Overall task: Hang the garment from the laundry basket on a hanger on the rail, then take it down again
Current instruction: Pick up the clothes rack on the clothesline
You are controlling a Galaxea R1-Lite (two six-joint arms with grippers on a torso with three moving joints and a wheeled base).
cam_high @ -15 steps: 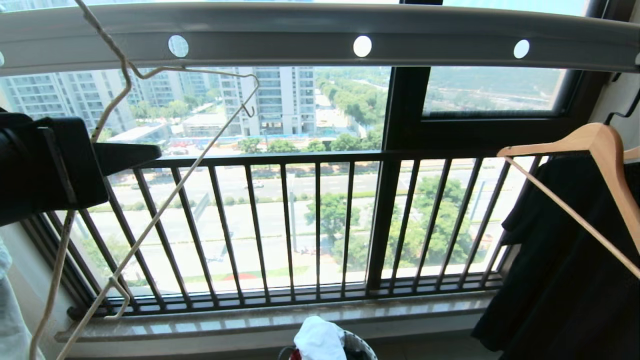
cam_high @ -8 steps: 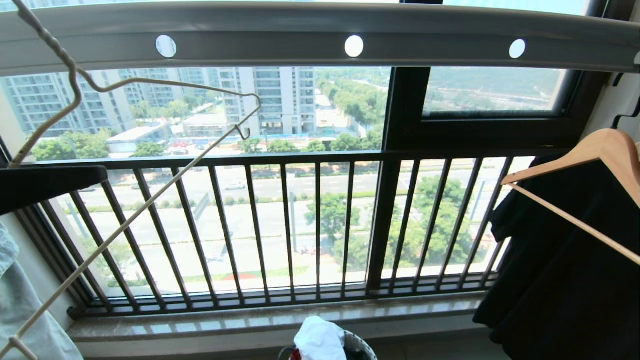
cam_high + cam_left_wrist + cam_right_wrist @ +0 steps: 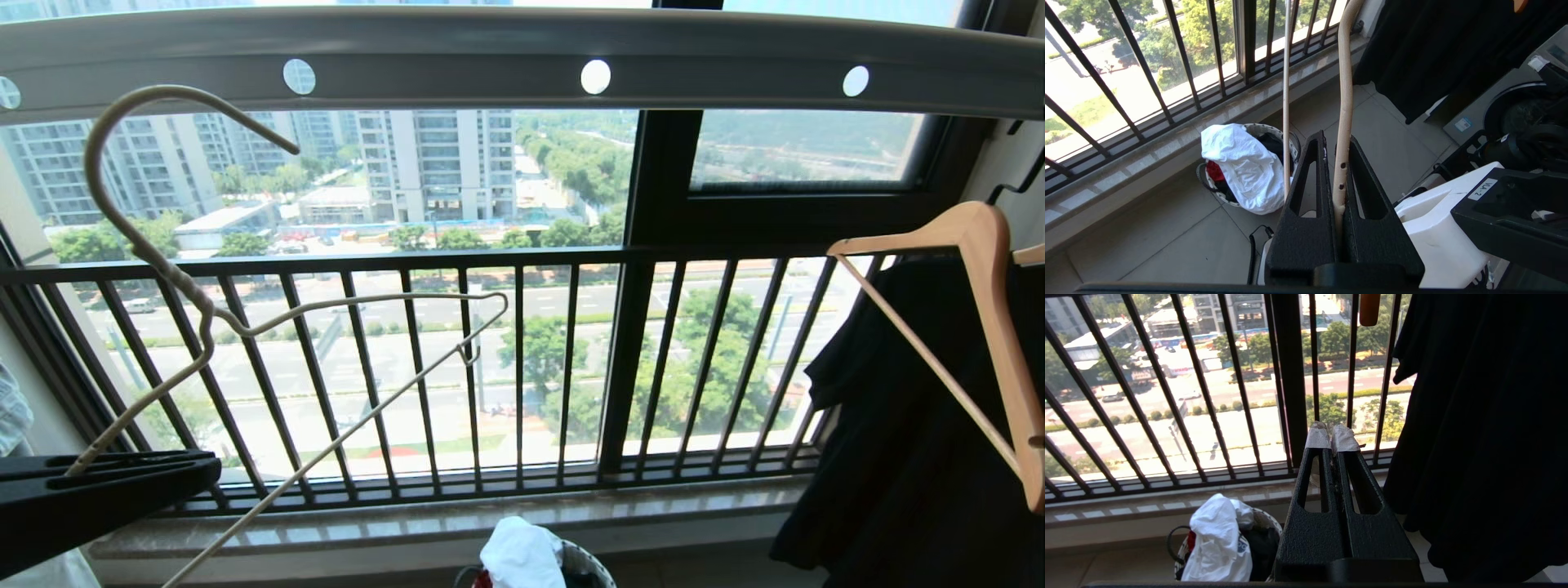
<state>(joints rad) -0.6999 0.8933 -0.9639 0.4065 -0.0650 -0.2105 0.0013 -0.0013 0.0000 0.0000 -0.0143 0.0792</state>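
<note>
I'm holding the hanger in my left claw, jaws pinched tight on one of its wire arms w/ the wire running up between them. It's thin cream wire, twisted neck, long curved hook, small notch at the far end. In the head view it's tilting, hook up near the rail but not on it, hanging free below the grey bar and its round holes. The left claw is showing low at the left edge in that view.

My right claw is sitting shut w/ nothing in it, white-taped tips pressed together, pointing toward the balcony bars.

The T-shirt is lying bunched in the basket on the floor, right by the stone sill. It's white, crumpled, draping over the woven rim; a bit of blue print is peeking out in the right wrist view. Some dark and red cloth is sitting under it.

At the right a black garment is hanging on a wooden hanger.
</note>
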